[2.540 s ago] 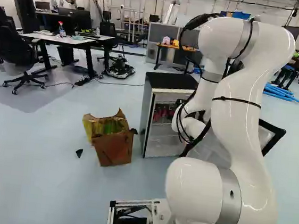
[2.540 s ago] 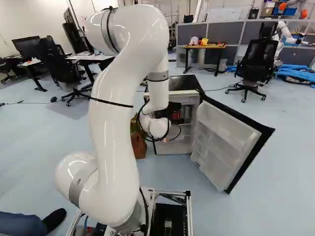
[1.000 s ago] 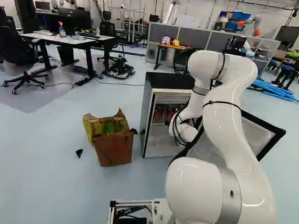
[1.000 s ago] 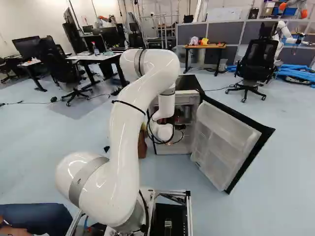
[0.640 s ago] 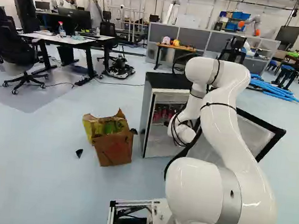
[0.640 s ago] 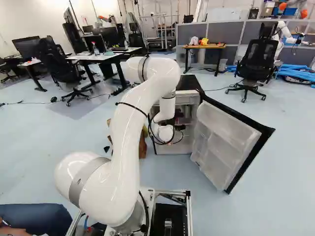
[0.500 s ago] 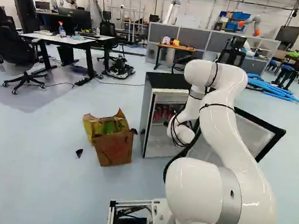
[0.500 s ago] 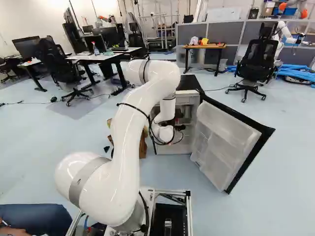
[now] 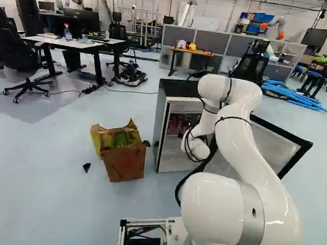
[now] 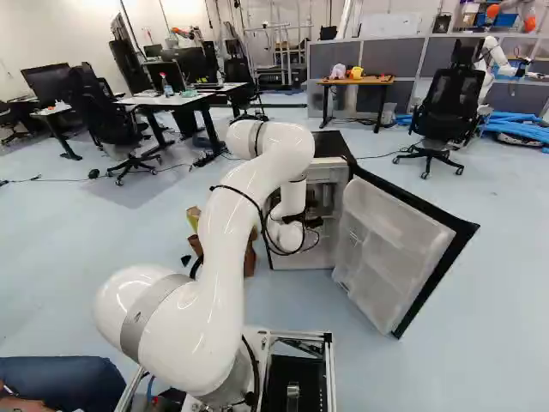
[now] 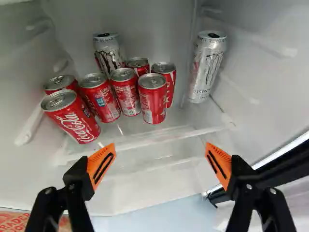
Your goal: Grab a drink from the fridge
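Claw [image 11: 160, 146], one: fingers spread wide, nothing in hold, set short of the cans, the gap presumably left broad so that it could straddle one. Red cans [image 11: 153, 99], seven in view, and silver cans [image 11: 208, 67], two, stood ahead of it on the shelf [image 11: 145, 139] in the fridge [image 9: 181, 89], the intended drink not identifiable. Door [image 10: 395, 249], one: swung out, which gave the arm [image 9: 242, 154] its way in.

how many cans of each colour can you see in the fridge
red cans: 7
silver cans: 2
total in sight: 9
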